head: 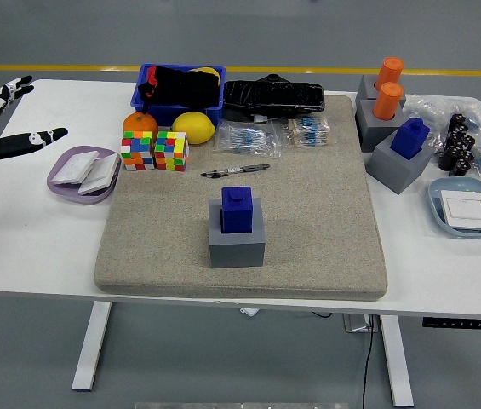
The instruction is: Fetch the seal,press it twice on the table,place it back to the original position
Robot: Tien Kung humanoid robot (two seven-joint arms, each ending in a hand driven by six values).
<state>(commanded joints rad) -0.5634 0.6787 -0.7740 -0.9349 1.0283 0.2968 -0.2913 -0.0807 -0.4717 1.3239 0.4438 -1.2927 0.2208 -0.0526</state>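
Note:
The blue seal (237, 210) stands upright in its grey block holder (236, 242) near the middle of the beige mat (308, 230). My left hand (10, 119) is at the far left edge of the picture, well away from the seal, its fingers spread and holding nothing. The right arm does not show.
A pen (235, 171) lies behind the seal. Two colour cubes (154, 150), an orange, a lemon (193, 127) and a blue bin (180, 92) sit at back left, beside a purple dish (83, 175). More seals in grey holders (397, 158) and a blue dish (466, 209) stand at right.

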